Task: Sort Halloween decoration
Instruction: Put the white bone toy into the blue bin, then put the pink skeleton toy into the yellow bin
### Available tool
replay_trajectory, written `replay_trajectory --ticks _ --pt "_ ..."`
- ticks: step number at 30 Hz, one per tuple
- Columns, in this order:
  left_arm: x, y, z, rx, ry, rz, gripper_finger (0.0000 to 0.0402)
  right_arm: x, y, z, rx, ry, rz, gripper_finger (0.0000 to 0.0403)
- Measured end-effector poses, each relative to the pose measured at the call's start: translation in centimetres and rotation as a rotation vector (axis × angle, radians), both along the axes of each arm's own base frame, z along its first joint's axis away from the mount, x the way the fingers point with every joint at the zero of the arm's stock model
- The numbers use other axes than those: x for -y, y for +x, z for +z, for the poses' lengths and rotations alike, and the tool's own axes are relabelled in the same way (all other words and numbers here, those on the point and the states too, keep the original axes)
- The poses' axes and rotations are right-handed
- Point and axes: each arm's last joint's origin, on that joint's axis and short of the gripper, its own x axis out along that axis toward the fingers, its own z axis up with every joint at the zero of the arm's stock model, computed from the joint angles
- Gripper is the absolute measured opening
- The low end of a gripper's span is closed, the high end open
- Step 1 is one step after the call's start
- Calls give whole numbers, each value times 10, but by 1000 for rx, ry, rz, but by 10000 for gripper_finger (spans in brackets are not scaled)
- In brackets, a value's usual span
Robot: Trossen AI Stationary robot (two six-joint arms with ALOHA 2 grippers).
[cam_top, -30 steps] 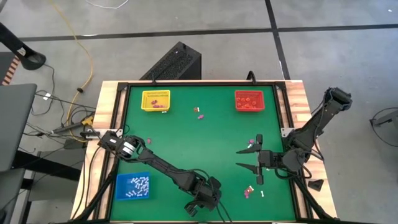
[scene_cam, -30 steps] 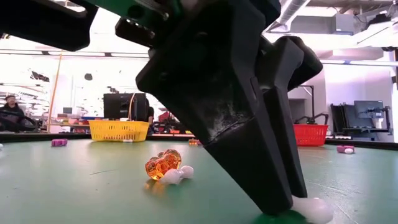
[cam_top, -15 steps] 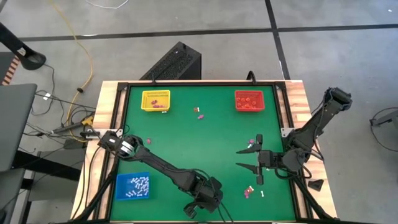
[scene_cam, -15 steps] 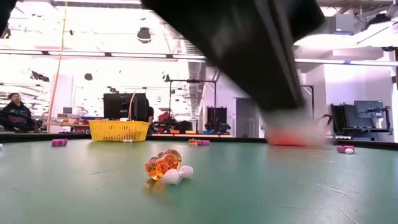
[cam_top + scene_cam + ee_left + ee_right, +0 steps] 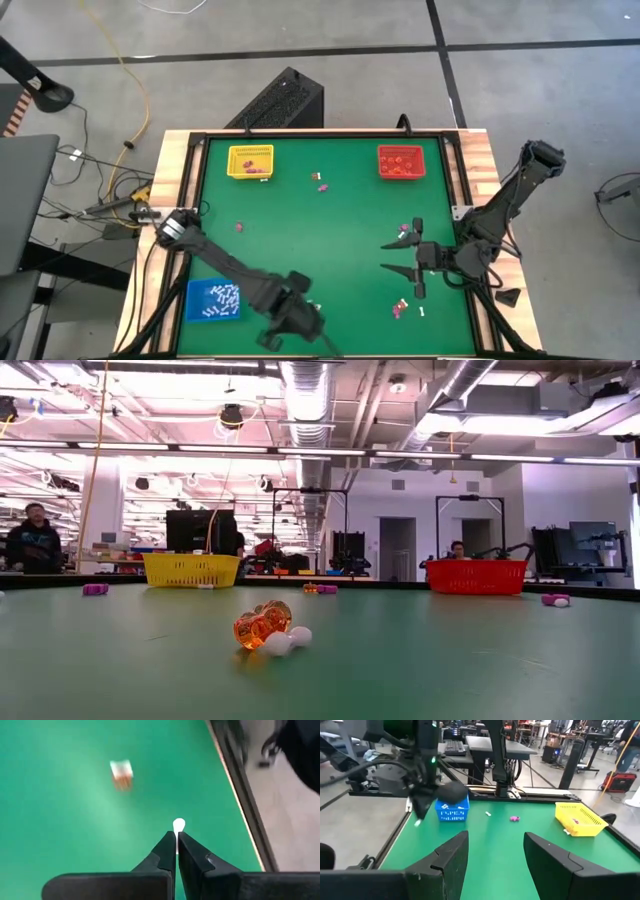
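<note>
Between my left gripper (image 5: 176,851)'s clenched jaws I'm pinching a tiny white stick trinket (image 5: 178,825) by its shaft — feather-light, stiff, probably slippery — while the right gripper (image 5: 398,257) is idling, jaws released.

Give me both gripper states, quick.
Left gripper: shut on a white stick trinket.
Right gripper: open, empty.

The left gripper (image 5: 176,851) pinches a white stick-like trinket (image 5: 178,825). An orange trinket (image 5: 121,774) lies blurred on the green table (image 5: 60,820), well apart from it.
</note>
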Motion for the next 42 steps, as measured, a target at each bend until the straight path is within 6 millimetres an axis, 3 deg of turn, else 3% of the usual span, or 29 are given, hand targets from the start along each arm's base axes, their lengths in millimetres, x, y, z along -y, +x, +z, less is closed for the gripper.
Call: replay_trajectory --ticks 7,13,20,30,36,40,42 --pt "39 -75 0 -227 139 149 0 -3 -2 -1 -3 25 13 221" --pt "63 -132 -7 -229 300 255 0 -5 0 -2 2 38 11 221" --pt "59 -174 -27 -232 402 362 0 2 6 0 17 52 -31 221" --pt "32 -184 -50 -268 478 435 2 13 15 0 14 31 -91 221" --pt "25 -170 -47 -250 472 459 23 14 15 -2 5 22 -96 221" --pt "22 -152 -32 -190 425 484 46 13 15 -3 -5 12 -91 221" --pt "22 -140 -23 -81 395 478 56 13 15 -3 -4 13 -91 221"
